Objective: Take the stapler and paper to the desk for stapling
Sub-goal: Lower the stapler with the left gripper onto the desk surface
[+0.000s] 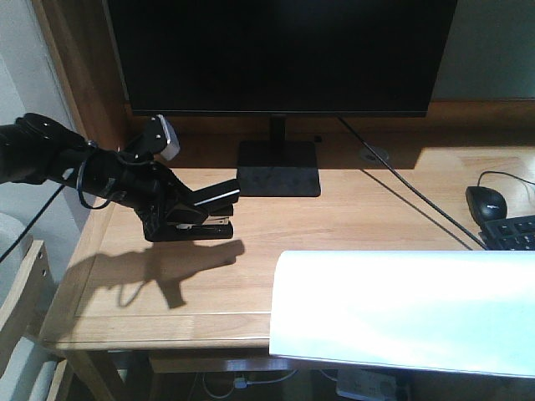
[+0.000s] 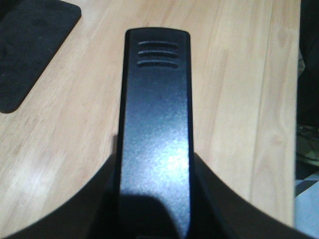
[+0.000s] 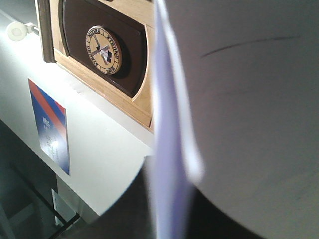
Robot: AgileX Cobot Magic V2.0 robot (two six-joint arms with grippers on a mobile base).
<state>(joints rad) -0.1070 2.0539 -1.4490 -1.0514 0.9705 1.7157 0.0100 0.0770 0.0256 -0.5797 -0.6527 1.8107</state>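
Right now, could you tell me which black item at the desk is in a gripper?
The stapler, clamped in the left gripper near the desk's left end; the monitor stand, mouse and keyboard sit free.

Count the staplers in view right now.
1: the stapler in the left gripper, left side of the desk, before the monitor stand. The paper hides the front right, so another could lie there.

An office: monitor (image 1: 280, 54), keyboard (image 1: 514, 232), mouse (image 1: 486, 202) on desk (image 1: 351, 221).
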